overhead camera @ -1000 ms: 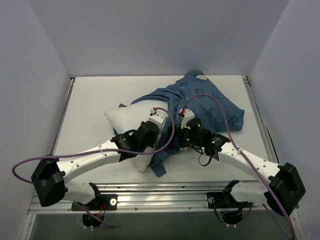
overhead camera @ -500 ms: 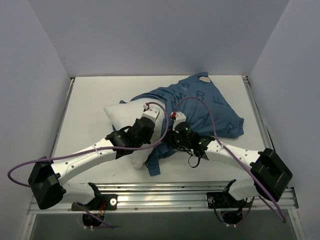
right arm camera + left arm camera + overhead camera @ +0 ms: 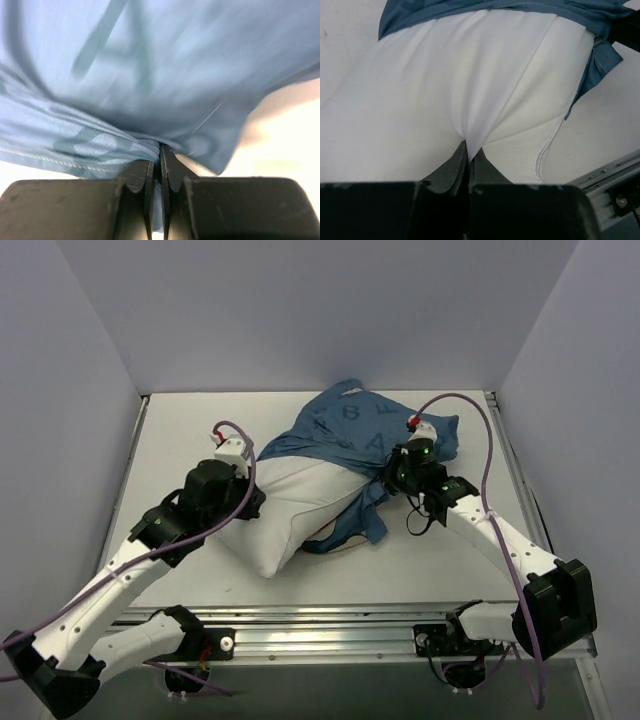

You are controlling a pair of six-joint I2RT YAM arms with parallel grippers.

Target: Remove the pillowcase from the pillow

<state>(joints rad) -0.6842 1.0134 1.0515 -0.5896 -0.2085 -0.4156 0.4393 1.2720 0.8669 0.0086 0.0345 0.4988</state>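
Creased pillowcase (image 3: 370, 430) of thin, matt blue cloth with a stitched hem; pillow (image 3: 290, 505) of smooth, matt white fabric; matt white table (image 3: 180, 430).

White arms (image 3: 100, 585), black joints (image 3: 210, 495), purple cables (image 3: 456, 396); left pincer (image 3: 468, 156) and right pincer (image 3: 161, 152) are black.

Plain pale grey-lavender walls (image 3: 320, 310) enclose a flat white tabletop (image 3: 170, 430) on three sides; a ribbed aluminium rail (image 3: 330, 625) runs along its near edge.
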